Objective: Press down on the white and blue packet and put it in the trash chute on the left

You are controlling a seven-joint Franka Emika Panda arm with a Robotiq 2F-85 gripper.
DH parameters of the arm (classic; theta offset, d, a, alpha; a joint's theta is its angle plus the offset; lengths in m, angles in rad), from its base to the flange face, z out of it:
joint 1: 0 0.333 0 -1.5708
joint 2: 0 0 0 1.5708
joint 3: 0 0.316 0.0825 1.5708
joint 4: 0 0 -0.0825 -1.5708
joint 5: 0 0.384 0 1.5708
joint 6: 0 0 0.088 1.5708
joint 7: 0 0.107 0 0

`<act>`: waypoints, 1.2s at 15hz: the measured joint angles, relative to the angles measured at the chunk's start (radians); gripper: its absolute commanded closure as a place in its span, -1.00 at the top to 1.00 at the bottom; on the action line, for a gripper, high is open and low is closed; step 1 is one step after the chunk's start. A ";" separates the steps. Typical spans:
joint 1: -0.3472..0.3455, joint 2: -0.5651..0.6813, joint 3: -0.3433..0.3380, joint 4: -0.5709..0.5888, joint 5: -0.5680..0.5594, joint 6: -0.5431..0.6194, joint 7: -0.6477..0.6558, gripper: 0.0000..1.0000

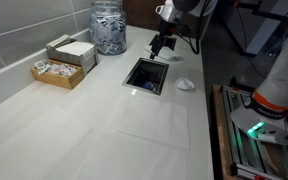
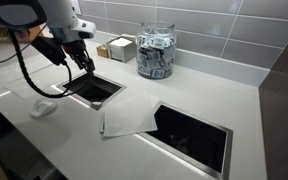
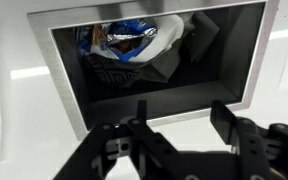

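**Down the trash chute: packet lies on the rubbish, tool empty above**

Inside the trash chute (image 3: 62, 75), near its far wall as the wrist view shows it, the white and blue packet (image 3: 134, 35) lies crinkled on top of dark bagged waste, with pale scraps just beside it. The tool does not touch it.

Directly above the opening hangs the tool (image 3: 181, 120). Its two fingers (image 3: 222, 115) are spread apart, nothing is between them, and they are well clear of the packet.

The chute is a steel-framed rectangular hole cut into the pale counter (image 1: 84, 120), about midway between the tiled wall edge and the opposite edge. A crumpled white wrapper (image 1: 185, 85) rests on the counter just beside the chute, on the side away from the wall.

Against the wall edge stand a glass jar (image 1: 108, 28) of sachets and an open box (image 1: 59, 70) of small packets, both well apart from the chute.
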 measured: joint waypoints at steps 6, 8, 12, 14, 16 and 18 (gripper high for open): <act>0.008 -0.003 -0.007 0.000 0.000 0.000 0.000 0.99; 0.010 -0.005 -0.008 0.000 0.000 0.000 0.000 0.98; 0.010 -0.005 -0.008 0.001 0.000 0.000 0.000 0.99; 0.010 -0.005 -0.008 0.001 0.000 0.000 0.000 0.99; 0.010 -0.005 -0.008 0.001 0.000 0.000 0.000 0.99; 0.010 -0.005 -0.008 0.001 0.000 0.000 0.000 0.99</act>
